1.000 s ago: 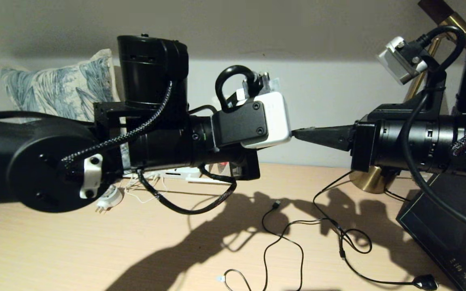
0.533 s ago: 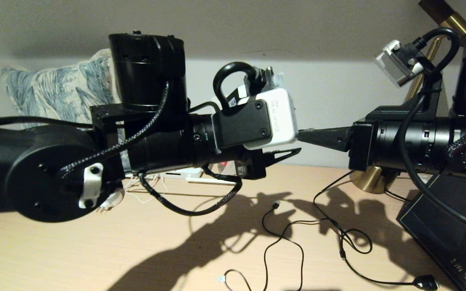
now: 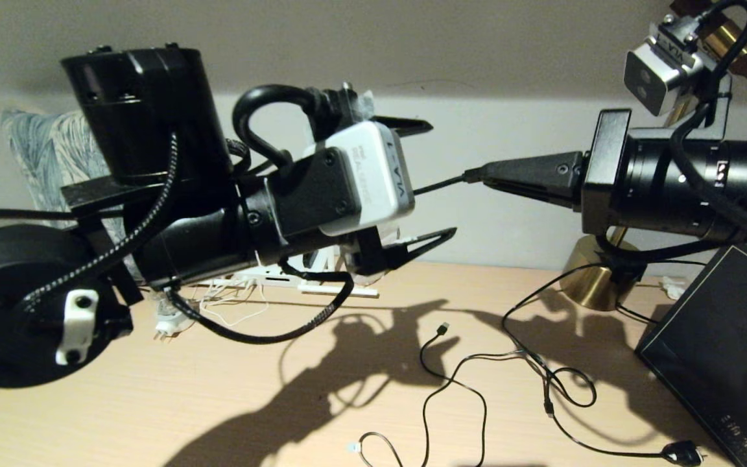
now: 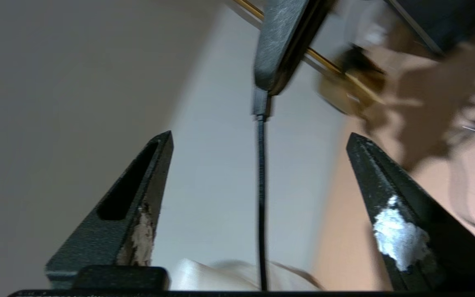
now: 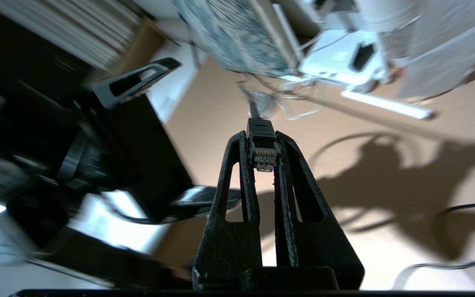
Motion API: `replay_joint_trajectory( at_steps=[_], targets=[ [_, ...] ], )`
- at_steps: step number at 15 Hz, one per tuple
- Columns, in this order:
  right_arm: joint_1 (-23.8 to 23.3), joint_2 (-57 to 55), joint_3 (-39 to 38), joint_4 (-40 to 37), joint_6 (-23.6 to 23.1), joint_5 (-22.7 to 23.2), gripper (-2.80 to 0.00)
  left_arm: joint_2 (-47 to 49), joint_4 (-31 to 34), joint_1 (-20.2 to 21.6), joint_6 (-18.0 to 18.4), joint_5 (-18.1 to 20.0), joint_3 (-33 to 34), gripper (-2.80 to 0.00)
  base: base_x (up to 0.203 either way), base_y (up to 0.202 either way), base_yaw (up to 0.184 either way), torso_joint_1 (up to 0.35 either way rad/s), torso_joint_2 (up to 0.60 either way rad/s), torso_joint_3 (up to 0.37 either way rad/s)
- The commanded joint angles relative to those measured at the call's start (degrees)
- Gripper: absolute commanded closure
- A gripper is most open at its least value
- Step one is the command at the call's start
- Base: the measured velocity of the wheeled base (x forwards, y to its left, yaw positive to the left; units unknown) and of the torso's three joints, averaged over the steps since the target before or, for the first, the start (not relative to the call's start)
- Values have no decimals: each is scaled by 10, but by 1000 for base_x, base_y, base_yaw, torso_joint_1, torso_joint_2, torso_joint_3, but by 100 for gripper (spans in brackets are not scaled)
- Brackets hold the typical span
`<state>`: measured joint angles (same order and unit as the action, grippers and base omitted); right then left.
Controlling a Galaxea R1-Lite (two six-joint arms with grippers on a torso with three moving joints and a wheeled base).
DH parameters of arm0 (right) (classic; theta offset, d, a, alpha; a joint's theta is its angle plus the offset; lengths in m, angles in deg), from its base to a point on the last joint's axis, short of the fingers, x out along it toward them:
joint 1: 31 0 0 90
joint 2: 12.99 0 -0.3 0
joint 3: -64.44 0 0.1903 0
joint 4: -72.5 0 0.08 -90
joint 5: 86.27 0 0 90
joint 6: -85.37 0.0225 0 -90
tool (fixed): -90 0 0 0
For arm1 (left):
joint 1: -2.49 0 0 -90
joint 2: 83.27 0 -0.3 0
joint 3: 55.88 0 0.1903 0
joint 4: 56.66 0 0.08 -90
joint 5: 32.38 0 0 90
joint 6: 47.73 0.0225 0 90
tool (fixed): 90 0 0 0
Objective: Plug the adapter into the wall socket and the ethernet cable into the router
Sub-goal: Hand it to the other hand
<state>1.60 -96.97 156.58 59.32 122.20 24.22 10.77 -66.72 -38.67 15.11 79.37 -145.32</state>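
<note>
My right gripper [image 3: 477, 175] is shut on the clip connector [image 5: 264, 150] of the ethernet cable [image 3: 438, 185], held in the air above the desk. The black cable [image 4: 261, 185] runs straight from it between the fingers of my left gripper [image 3: 442, 176], which stands open and does not touch it. The white router [image 5: 340, 57] with its small black piece lies on the desk by the wall; in the head view only part of the router [image 3: 283, 280] shows under my left arm. The wall socket is out of view.
The round white adapter and loose white cord [image 3: 234, 312] lie under my left arm. A thin black cable [image 3: 451, 379] snakes over the wooden desk [image 3: 153, 402]. A brass lamp base [image 3: 597, 282] and a dark box [image 3: 723, 350] stand at the right; a patterned pillow [image 3: 43, 162] at the left.
My left gripper has opened wide, rolled and drawn back to the left. The right gripper has risen a little, still holding the connector, and a stretch of cable now shows between the two.
</note>
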Motion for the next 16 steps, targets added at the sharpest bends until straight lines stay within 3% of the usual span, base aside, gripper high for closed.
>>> replay_joint_trajectory(
  at_steps=[1,3,4,7,9,16],
  targets=[
    [0,-22,92,-78,84,16,0,5,-43,19,19,36,-1,-280,0,0,0,0,0,0],
    [-8,-60,177,-161,188,63,0,16,-76,27,32,75,-1,-280,0,0,0,0,0,0],
    [-16,-76,198,-180,224,107,0,20,-80,37,34,90,-1,-280,0,0,0,0,0,0],
    [-35,-112,237,-205,294,201,0,45,-92,62,55,153,-14,-280,0,0,0,0,0,0],
    [-39,-123,240,-207,305,214,0,62,-116,63,67,189,-14,-280,0,0,0,0,0,0],
    [-57,-119,239,-206,320,238,0,75,-138,46,68,195,-32,-280,0,0,0,0,0,0]
  ],
)
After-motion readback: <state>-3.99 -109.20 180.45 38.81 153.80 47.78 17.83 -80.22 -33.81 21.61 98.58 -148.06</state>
